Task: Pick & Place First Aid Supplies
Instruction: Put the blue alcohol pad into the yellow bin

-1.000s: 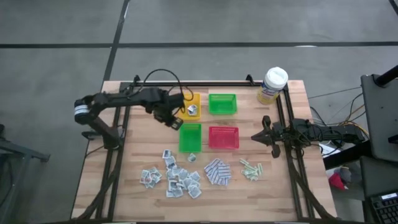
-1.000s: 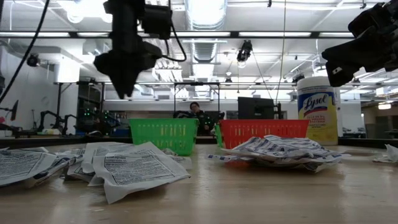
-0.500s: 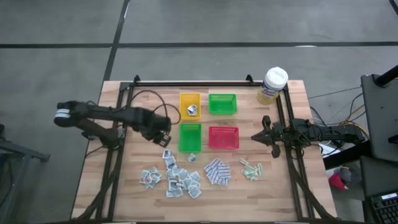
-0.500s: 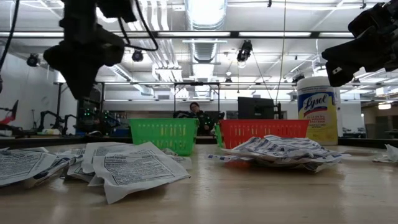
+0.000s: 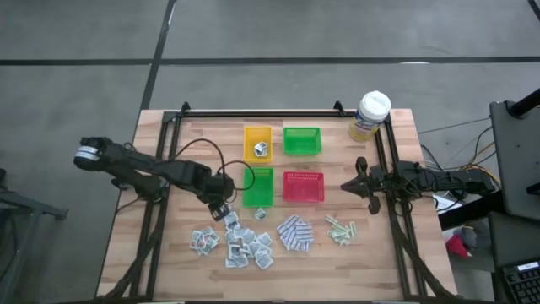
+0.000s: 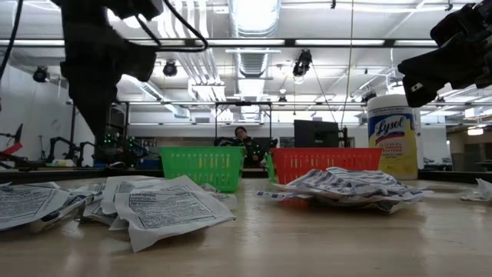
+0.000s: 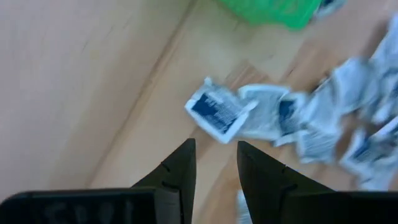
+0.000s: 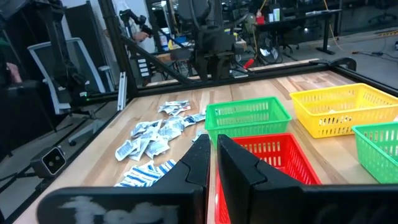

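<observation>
Left jaws: parted, nothing between them; poised over the far end of the sachet pile, just beside the lower green tray
Left fingers: dark pair with a clear gap, wood showing through
Right jaws: clenched, nothing held; parked at the worktop's right side, beside the red tray
White-grey sachets: loose heap on the worktop, front left; one more lying in the yellow tray
Blue-and-white pads: small stack in front of the red tray
Pale green strips: scattered right of the pads
Upper green tray: beside the yellow one
Canister: upright, back right corner
</observation>
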Tool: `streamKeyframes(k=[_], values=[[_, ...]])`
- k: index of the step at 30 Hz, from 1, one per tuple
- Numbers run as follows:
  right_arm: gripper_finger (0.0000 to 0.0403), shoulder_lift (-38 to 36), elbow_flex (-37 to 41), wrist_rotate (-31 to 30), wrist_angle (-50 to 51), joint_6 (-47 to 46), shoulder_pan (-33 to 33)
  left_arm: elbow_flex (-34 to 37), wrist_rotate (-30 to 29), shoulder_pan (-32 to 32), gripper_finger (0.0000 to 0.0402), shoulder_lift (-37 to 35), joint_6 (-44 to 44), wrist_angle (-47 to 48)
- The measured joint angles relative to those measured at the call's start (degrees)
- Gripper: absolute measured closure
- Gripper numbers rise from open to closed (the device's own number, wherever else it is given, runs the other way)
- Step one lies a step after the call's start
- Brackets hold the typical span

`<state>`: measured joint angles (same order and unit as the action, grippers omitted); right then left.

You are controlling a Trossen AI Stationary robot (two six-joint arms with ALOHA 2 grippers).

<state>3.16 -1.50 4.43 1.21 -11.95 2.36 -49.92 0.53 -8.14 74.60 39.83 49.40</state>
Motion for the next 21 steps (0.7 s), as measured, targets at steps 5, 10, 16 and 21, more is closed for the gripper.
streamKeyframes(k=[5,10,16,21], values=[[0.0374,0.00,0.00,0.00,0.00,0.00,0.00,2.57,-0.01,0.00,0.0291,1.40,-8.36,-3.30],[0.0374,0.00,0.02,0.00,0.00,-0.02,-0.01,5.01,-0.54,0.04,0.0291,1.91,-13.15,-10.91],[0.0374,0.00,0.01,0.00,0.00,-0.01,-0.01,7.41,-1.42,0.18,0.0291,2.53,-15.56,-15.64],[0.0374,0.00,0.02,0.00,0.00,-0.02,-0.01,9.10,-1.61,0.18,0.0291,2.54,-16.00,-16.87]])
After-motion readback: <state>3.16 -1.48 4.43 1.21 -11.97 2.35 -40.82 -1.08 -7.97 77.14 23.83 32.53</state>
